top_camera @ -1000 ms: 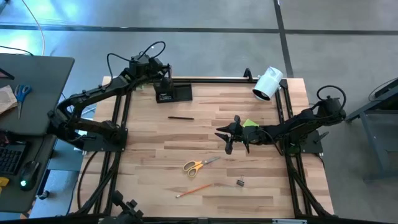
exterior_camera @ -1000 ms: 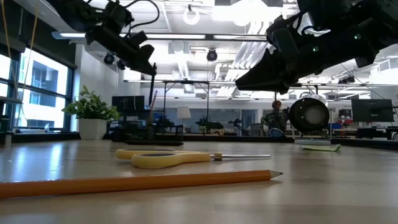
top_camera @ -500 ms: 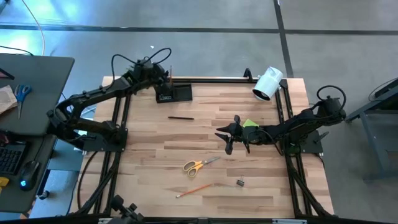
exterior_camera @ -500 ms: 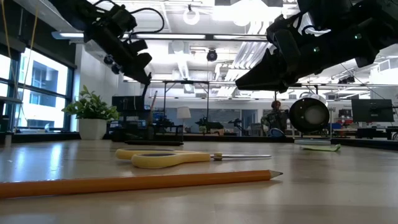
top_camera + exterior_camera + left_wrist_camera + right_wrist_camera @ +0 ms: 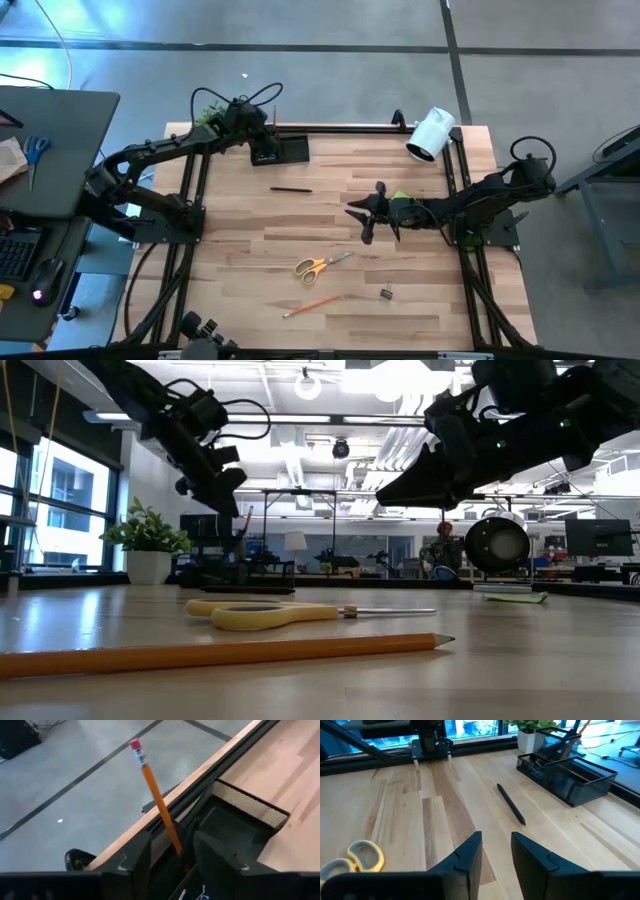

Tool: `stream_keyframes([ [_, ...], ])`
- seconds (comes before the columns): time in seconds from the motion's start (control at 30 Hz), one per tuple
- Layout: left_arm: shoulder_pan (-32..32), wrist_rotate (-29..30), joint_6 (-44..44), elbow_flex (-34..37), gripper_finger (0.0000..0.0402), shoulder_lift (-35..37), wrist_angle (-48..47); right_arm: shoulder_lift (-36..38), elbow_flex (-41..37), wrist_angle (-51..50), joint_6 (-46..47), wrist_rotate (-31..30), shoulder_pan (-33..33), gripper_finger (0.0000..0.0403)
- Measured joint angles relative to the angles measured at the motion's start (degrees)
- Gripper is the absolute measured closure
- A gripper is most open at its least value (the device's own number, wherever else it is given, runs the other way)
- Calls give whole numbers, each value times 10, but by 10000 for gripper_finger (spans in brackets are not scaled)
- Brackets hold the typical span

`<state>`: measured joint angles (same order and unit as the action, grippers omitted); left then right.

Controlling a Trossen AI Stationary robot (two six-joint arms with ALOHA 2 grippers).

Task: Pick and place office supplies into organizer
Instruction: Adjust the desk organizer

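Pale wooden worktop (image 5: 240, 225) in an open office with grey floor. Organizer (image 5: 280, 149) at the far edge, left gripper (image 5: 172, 852) above it, fingers parted around an upright pencil (image 5: 155, 795). Right gripper (image 5: 496, 851), empty and parted, hovers near mid-worktop; scissors (image 5: 322, 265), another pencil (image 5: 311, 306) toward the near edge.

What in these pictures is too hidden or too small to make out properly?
- Small dark item near the table's front edge: too small in the high view to identify.
- Organizer: the left arm covers part of it in the high view.
- Pencil: its lower end is hidden between the left end effector's fingers.
- Yellow scissors: cut off by the right wrist view's edge.
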<state>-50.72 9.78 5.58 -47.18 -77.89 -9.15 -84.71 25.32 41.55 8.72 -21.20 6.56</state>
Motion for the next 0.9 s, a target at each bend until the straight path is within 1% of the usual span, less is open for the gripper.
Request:
stream_keyframes([
  [0.1,0,3,0,0,248,0,-2,0,0,0,-2,2,-5,304],
  [0.23,1,-6,0,0,244,0,-12,0,0,0,-2,4,-6,304],
  [0.3,1,-31,0,0,244,0,-14,0,0,0,-2,5,-6,304],
  [0.47,1,-127,-5,0,243,0,-41,0,0,0,-2,6,-6,304],
  [0.57,2,-157,-9,0,243,0,-80,0,0,0,-4,6,-6,304],
  [0.7,1,-149,-9,0,243,0,-130,0,0,11,-23,6,-7,304],
  [0.77,2,-113,-13,0,243,-3,-137,0,0,20,-28,6,-10,304],
  [0.9,2,-21,-29,0,243,-18,-138,0,0,23,-28,14,-18,304],
])
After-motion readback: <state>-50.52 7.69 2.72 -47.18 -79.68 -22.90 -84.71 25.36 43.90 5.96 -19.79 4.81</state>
